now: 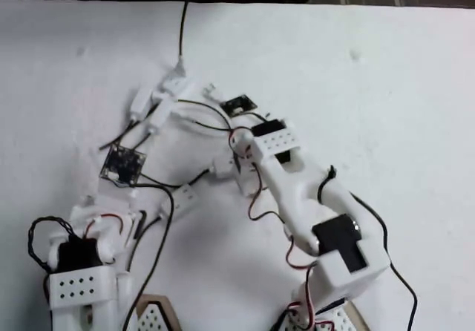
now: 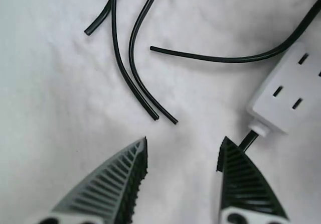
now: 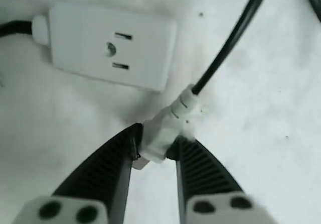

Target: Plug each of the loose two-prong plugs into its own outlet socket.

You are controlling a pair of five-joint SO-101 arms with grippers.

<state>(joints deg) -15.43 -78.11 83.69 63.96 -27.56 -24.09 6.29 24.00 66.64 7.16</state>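
Pinches a white plug [image 3: 159, 133] between the right jaws, shut tight on its body. Trails the plug's cord [image 3: 230, 43], black, off away from the wrist. Holds that plug near a white socket [image 3: 110, 48] on the table [image 3: 261, 148], close but not touching. Hides the prongs behind the jaws; cannot tell their direction. Shows two slots and a round hole on the socket's face, all unfilled.

Holds the left jaws wide open, gripping nothing, low over the table. Has a second socket [image 2: 293, 86] just beside one open jaw, slots bare, with a black cord [image 2: 225, 58] passing close by. Leaves several cut cord ends [image 2: 155, 116] lying on the table ahead of the jaws.

Seen from above: places the right arm [image 1: 304, 197] stretched from the near edge to the middle of the table, jaws down among the tangle of cords, and the left arm [image 1: 82, 286] tucked at the near left corner. Scatters more white sockets [image 1: 139, 107] toward the far side. Sets a small dark circuit board [image 1: 122, 162] beyond the left arm and a second board [image 1: 239, 106] just beyond the right arm.
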